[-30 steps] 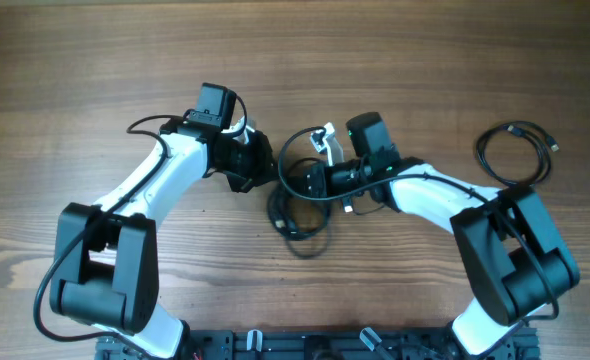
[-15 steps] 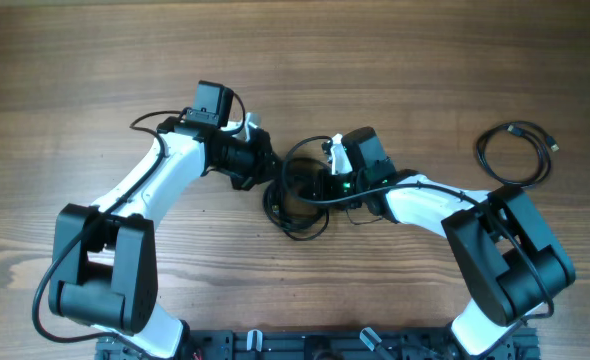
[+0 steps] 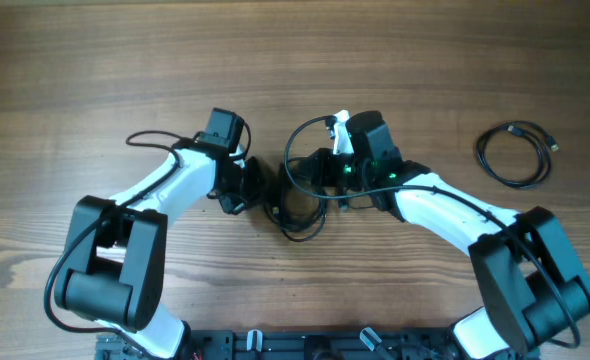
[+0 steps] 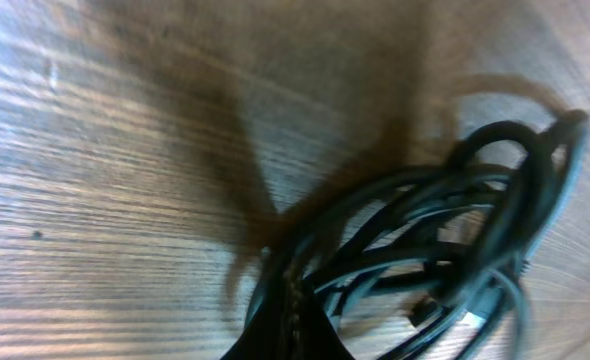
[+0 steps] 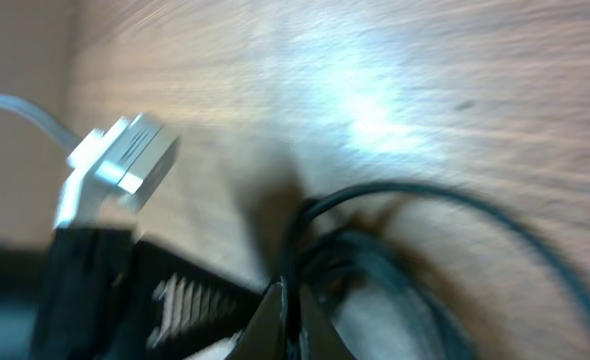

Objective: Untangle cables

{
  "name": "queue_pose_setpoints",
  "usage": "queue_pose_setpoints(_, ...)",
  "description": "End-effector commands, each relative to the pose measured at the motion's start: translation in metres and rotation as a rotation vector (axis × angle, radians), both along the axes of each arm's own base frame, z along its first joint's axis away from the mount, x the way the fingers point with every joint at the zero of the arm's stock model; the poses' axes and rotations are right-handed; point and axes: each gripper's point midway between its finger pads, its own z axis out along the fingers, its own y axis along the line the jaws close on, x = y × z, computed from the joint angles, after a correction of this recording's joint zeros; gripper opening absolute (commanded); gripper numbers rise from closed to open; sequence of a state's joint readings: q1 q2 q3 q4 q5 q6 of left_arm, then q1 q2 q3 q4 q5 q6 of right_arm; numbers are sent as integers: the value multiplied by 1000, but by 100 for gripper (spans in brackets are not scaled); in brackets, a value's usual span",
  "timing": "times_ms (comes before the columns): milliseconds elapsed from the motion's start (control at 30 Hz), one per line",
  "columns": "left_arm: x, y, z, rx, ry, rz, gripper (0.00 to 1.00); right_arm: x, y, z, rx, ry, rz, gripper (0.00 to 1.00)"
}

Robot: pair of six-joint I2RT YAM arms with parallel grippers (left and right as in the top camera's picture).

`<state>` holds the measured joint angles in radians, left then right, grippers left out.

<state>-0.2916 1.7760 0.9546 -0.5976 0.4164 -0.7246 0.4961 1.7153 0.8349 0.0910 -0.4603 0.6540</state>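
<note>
Where the tangled cables [image 3: 297, 208] lie on the table [image 3: 425, 60], the left gripper [image 4: 287, 335] and right gripper [image 5: 289, 322] each pinch a strand tight.

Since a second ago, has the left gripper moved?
Yes. The left gripper shifted toward the robot's base, judged against the separate coiled cable lying still.

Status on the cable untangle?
Left gripper shut on cable tangle. Right gripper shut on same tangle. Another cable coiled apart, right side. Nothing blocking.
</note>
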Motion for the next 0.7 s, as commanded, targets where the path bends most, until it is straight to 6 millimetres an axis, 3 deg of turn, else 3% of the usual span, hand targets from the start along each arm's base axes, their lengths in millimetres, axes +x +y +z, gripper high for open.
queue_pose_setpoints(0, -9, -12, -7, 0, 20, -3, 4, 8, -14, -35, -100, 36, -79, 5)
queue_pose_setpoints(133, -8, -6, -15, 117, 0, 32, 4, -24, -15, -58, -86, 249, -76, 4)
queue_pose_setpoints(333, 9, 22, -21, 292, -88, 74, 4, -80, -20, -69, -103, 501, 14, 4)
queue_pose_setpoints(467, 22, 22, -19, 299, -145, 87, 4, -111, -16, -75, -139, 576, 67, 4)
queue_pose_setpoints(567, 32, 21, -15, 285, -180, 91, 4, -124, 2, -71, -134, 554, 136, 4)
queue_pose_setpoints(667, 46, 26, 13, 262, -216, 45, 4, -120, 8, -56, -104, 527, 159, 7)
